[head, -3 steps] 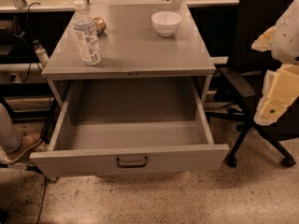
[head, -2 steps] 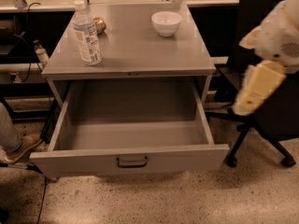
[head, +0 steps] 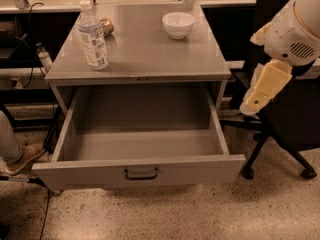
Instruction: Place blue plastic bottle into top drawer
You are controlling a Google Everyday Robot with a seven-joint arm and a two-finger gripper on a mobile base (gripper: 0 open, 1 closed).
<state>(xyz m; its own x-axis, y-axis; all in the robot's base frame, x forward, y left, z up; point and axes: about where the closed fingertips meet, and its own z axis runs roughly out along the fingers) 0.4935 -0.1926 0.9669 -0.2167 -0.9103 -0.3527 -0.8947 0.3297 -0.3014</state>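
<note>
The blue plastic bottle (head: 92, 36) stands upright at the left front of the grey cabinet top (head: 145, 59); it is clear, with a white cap and a pale label. The top drawer (head: 140, 170) is pulled fully open below it, its inside bare, with a dark handle (head: 141, 173) at the middle of its front panel. My gripper (head: 257, 98) hangs at the right of the view, on the cream arm (head: 295, 31), beside the cabinet's right edge well above drawer height. It is far from the bottle and holds nothing that I can see.
A white bowl (head: 178, 24) sits at the back right of the cabinet top. A short brown-gold can (head: 106, 26) lies behind the bottle. A black office chair (head: 287, 119) stands right of the cabinet, behind my arm. A person's shoe (head: 22, 156) is at the left.
My arm and gripper have swung left, closer to the cabinet's right side. The bottle, bowl and open drawer have not moved.
</note>
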